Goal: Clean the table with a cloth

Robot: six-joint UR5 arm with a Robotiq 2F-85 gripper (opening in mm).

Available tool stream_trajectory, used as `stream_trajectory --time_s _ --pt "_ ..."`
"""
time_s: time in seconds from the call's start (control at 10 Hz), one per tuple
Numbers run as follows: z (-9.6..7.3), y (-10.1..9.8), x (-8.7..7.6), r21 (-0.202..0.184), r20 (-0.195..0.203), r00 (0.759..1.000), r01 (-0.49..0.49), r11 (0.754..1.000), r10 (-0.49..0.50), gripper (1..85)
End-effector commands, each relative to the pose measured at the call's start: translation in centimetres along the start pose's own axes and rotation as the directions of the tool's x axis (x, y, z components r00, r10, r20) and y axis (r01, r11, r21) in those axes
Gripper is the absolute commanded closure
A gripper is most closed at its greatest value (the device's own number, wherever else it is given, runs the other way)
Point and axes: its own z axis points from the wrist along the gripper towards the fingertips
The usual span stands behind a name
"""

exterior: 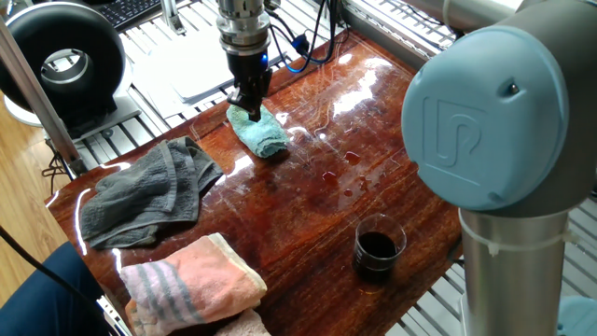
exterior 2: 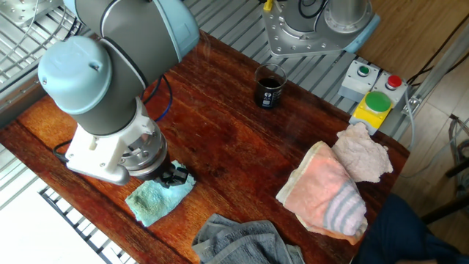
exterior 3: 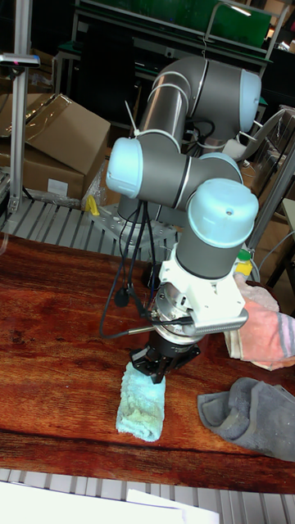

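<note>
Tall fixed view alone shows the gripper [exterior 3: 161,366] fingers closed, hovering above the teal cloth [exterior 3: 141,403] near the table [exterior 3: 57,327] edge.

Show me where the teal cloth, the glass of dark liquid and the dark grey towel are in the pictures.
teal cloth [exterior: 266,135]: one fixed view, middle of the cloth.
glass of dark liquid [exterior: 378,248]: one fixed view, on the dark liquid inside.
dark grey towel [exterior: 145,191]: one fixed view, middle of its folds.

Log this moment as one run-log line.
tool: above one end of teal cloth | cloth: flat on table | spill drops: unwiped | glass: upright, apart
</note>
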Motion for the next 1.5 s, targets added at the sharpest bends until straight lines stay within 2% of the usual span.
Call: stream_trajectory --time_s 0.0,0.1,0.2,0.3,0.5,0.7,0.8,0.9,1.0,1.1,1.2,1.4 --pt "-0.5 0.5 -0.6 -0.011 0.019 0.998 -0.067 0.998 0.067 84.3" --pt "-0.6 0.5 -0.5 -0.012 0.017 0.998 -0.067 0.998 0.067 84.3" --pt "-0.6 -0.2 -0.4 0.019 0.013 0.999 -0.037 0.999 0.036 84.3" --pt "-0.8 -0.3 -0.8 0.034 0.022 0.997 -0.076 0.997 0.075 84.3" --pt "-1.5 -0.1 -0.9 0.061 0.01 0.994 -0.111 0.992 0.11 84.3" --pt "-1.8 -0.4 -1.4 0.072 0.033 0.995 -0.1 0.992 0.098 84.3" --pt "-2.3 0.1 -1.6 0.057 0.049 0.995 -0.093 0.994 0.09 84.3" --pt "-3.4 0.5 0.2 0.044 0.001 0.998 -0.056 0.997 0.056 75.0" --pt "-4.9 -0.1 2.7 0.053 -0.057 0.998 0.025 0.998 -0.022 51.0" --pt "-5.8 -0.8 4.2 0.064 -0.063 0.997 0.056 0.996 -0.052 50.3" --pt "-6.5 -0.2 5.0 0.041 -0.049 0.998 0.04 0.998 -0.038 51.7" --pt "-7.6 -0.1 6.6 0.045 -0.048 0.999 0.022 0.999 -0.019 52.7"
